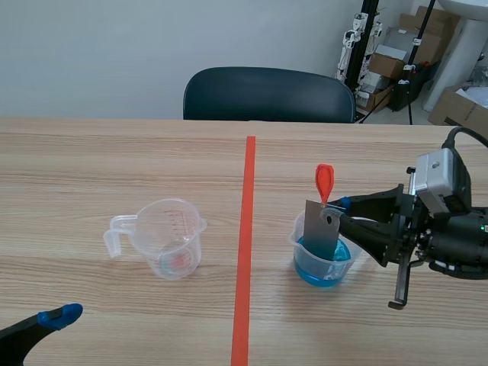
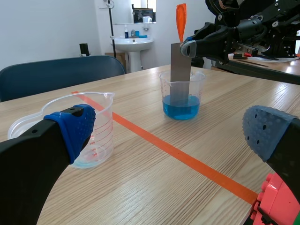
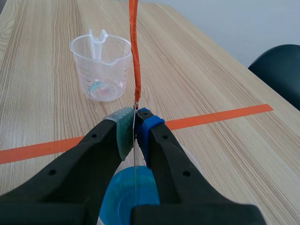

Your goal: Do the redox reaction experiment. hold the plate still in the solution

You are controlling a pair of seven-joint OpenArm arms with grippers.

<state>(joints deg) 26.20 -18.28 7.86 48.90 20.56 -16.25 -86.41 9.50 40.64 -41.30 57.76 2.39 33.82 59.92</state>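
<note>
Clearly the holding step is the one in hand: the right pincer (image 1: 335,207) is clamped on the upper part of the grey plate (image 1: 320,229), just under its orange-red tab (image 1: 324,181), with the two pads pressed flat against either face. The plate stands nearly upright in the clear beaker (image 1: 299,242), right of the tape line on the table (image 1: 114,168), its lower end dipped in the blue solution (image 2: 180,107). By my reading, what comes next calls for no travel at all, only a steady grip and a level wrist, so the plate neither tips the light beaker nor lifts clear of the liquid. The left pincer (image 2: 171,136) hangs low and wide open with nothing in it, near the empty measuring cup (image 1: 171,236). From the right wrist the plate shows edge-on as a thin line, so its depth is hard to judge; whether it touches the beaker's bottom or wall I cannot tell, nor can any deposit be made out. In the scene view the left arm is mostly cut off.
</note>
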